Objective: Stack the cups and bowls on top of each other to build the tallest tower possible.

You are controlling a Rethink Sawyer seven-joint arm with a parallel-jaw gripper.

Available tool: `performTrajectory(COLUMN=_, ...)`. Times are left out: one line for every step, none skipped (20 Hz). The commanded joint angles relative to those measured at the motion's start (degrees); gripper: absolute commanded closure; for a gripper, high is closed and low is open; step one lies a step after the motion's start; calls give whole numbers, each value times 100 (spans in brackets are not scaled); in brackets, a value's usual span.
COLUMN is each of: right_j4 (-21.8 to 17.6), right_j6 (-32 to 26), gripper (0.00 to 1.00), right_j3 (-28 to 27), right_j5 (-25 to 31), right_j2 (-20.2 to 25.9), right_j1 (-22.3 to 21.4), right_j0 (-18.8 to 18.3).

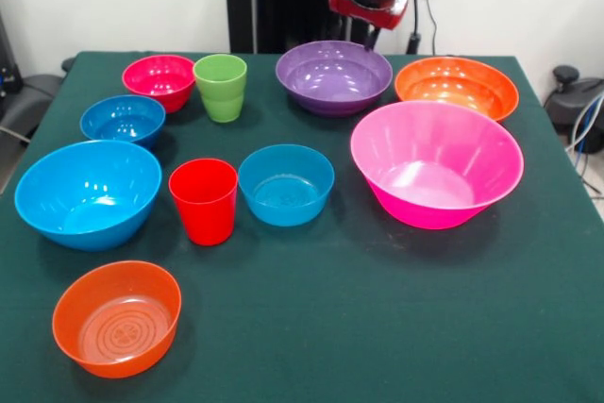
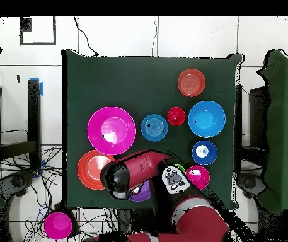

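All cups and bowls stand singly on the green table [image 1: 377, 327]; nothing is nested. The huge hot-pink bowl [image 1: 436, 163] is at the right, with an orange bowl [image 1: 457, 86] behind it and the purple bowl [image 1: 333, 75] at the back middle. The green cup [image 1: 221, 87], small magenta bowl [image 1: 159, 79] and a small blue bowl [image 1: 123, 120] are at the back left. The red cup [image 1: 204, 200], a blue bowl [image 1: 286, 184], the large light-blue bowl [image 1: 88, 193] and a second orange bowl [image 1: 117, 317] are nearer. My gripper [image 1: 371, 37] hangs just behind the purple bowl's far rim.
In the overhead view the arm [image 2: 146, 170] covers most of the purple bowl [image 2: 141, 192] and the green cup. A pink round object [image 2: 58, 224] lies on the floor off the table's corner. Cables run on the floor around the table.
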Motion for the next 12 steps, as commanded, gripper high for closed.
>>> performTrajectory(right_j4=-260, right_j6=-926, gripper=0, right_j3=-5, right_j5=492, right_j2=345, right_j1=-318, right_j0=201)
performTrajectory(right_j4=-328, right_j6=-718, gripper=0, right_j3=-66, right_j5=420, right_j2=232, right_j1=-237, right_j0=289)
performTrajectory(right_j4=-429, right_j6=-569, gripper=0, right_j3=-185, right_j5=392, right_j2=128, right_j1=-145, right_j0=397)
performTrajectory(right_j4=-510, right_j6=-437, gripper=0, right_j3=-342, right_j5=394, right_j2=34, right_j1=-16, right_j0=505)
performTrajectory(right_j4=-559, right_j6=-332, gripper=0, right_j3=-460, right_j5=379, right_j2=-36, right_j1=90, right_j0=597)
performTrajectory(right_j4=-577, right_j6=-215, gripper=0, right_j3=-562, right_j5=377, right_j2=-108, right_j1=166, right_j0=690)
performTrajectory(right_j4=-595, right_j6=-98, gripper=0, right_j3=-665, right_j5=375, right_j2=-181, right_j1=242, right_j0=782)
performTrajectory(right_j4=-584, right_j6=-52, gripper=0, right_j3=-749, right_j5=397, right_j2=-223, right_j1=296, right_j0=848)
performTrajectory(right_j4=-573, right_j6=-7, gripper=0, right_j3=-834, right_j5=419, right_j2=-264, right_j1=351, right_j0=915)
performTrajectory(right_j4=-547, right_j6=22, gripper=0, right_j3=-902, right_j5=436, right_j2=-292, right_j1=398, right_j0=973)
performTrajectory(right_j4=-520, right_j6=51, gripper=0, right_j3=-970, right_j5=453, right_j2=-319, right_j1=445, right_j0=1031)
performTrajectory(right_j4=-485, right_j6=113, gripper=0, right_j3=-1015, right_j5=454, right_j2=-359, right_j1=480, right_j0=1107)
